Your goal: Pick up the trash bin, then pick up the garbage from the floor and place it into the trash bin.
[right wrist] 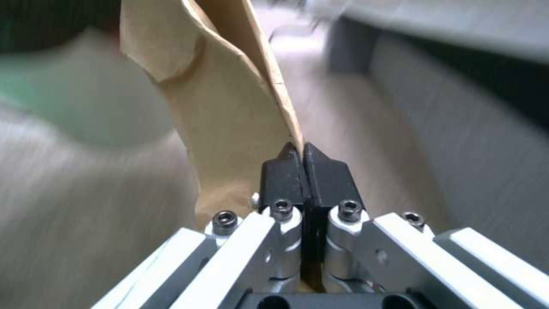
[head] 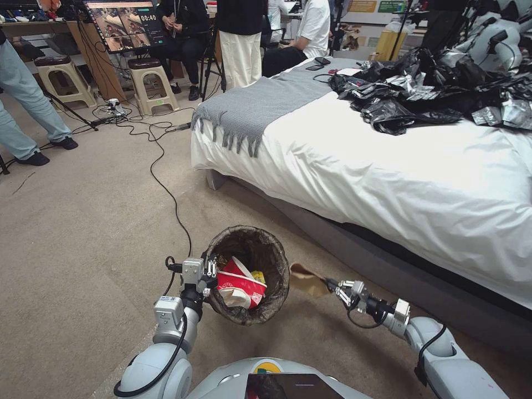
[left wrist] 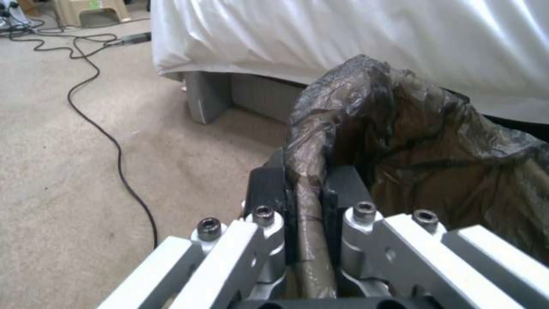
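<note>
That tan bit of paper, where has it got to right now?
In the head view the tan paper piece is pinched in the right gripper, just right of the trash bin rim, above the carpet beside the bed.

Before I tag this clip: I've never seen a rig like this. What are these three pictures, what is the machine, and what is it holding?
It is a wheeled robot with two arms, each ending in a two-fingered gripper. The wide picture comes from a camera on its head, looking down at a carpeted floor beside a bed. The other two come from cameras on its wrists, looking along the fingers.

The left gripper is clamped on the rim of the bin, a small bucket lined with a dark bag; the left wrist view shows the bag's edge pinched between the black fingers. Red-and-white cartons and something yellow already lie inside.

The right gripper is shut on a tan paper, held just beside the bin. Black plastic sheets lie on the bed.
</note>
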You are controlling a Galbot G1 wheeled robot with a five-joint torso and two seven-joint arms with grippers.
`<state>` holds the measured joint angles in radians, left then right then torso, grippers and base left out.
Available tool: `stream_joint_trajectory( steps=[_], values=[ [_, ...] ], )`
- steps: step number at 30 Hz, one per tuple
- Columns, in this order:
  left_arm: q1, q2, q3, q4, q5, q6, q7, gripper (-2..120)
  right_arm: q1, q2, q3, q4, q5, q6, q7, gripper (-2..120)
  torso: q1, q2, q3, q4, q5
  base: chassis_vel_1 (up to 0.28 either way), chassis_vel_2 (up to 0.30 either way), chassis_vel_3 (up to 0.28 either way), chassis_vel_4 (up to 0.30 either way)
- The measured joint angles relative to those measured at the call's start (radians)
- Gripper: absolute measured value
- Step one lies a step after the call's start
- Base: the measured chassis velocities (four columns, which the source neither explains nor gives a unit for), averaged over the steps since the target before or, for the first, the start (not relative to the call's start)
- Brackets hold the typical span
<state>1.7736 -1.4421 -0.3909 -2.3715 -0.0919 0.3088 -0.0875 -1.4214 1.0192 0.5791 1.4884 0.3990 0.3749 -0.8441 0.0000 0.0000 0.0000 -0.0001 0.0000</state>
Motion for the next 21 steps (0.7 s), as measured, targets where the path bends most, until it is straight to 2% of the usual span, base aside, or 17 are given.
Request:
stream_joint_trajectory(
  steps=[4,11,14,19,21],
  values=[
    [0.002,0.000,0.000,0.000,0.000,0.000,0.000,7,-0.008,0.018,0.036,0.085,0.091,-0.003,0.036,0,0.000,0.000,0.000,0.0001,0.0000,0.000,0.000,0.000,0.000],
    [0.006,-0.001,0.000,-0.001,0.001,0.000,0.000,7,-0.003,0.032,0.090,0.170,0.140,-0.003,0.043,0,0.000,0.000,0.000,0.0001,-0.0001,0.000,0.000,0.000,0.000],
    [0.008,-0.002,0.000,-0.002,0.002,-0.001,0.000,7,0.000,0.031,0.132,0.237,0.202,-0.004,0.048,0,0.000,0.000,0.000,0.0001,0.0001,0.000,0.000,0.000,0.000],
    [0.007,-0.004,0.001,0.000,0.004,-0.002,0.000,7,-0.022,0.033,0.143,0.332,0.281,-0.010,0.061,0,0.000,0.000,0.000,0.0001,0.0000,0.000,0.000,0.000,0.000],
    [0.006,-0.004,0.006,0.007,0.006,-0.003,0.000,7,-0.046,0.035,0.122,0.418,0.329,-0.017,0.082,0,0.000,0.000,0.000,0.0000,0.0000,0.000,0.000,0.000,0.000]
  ],
)
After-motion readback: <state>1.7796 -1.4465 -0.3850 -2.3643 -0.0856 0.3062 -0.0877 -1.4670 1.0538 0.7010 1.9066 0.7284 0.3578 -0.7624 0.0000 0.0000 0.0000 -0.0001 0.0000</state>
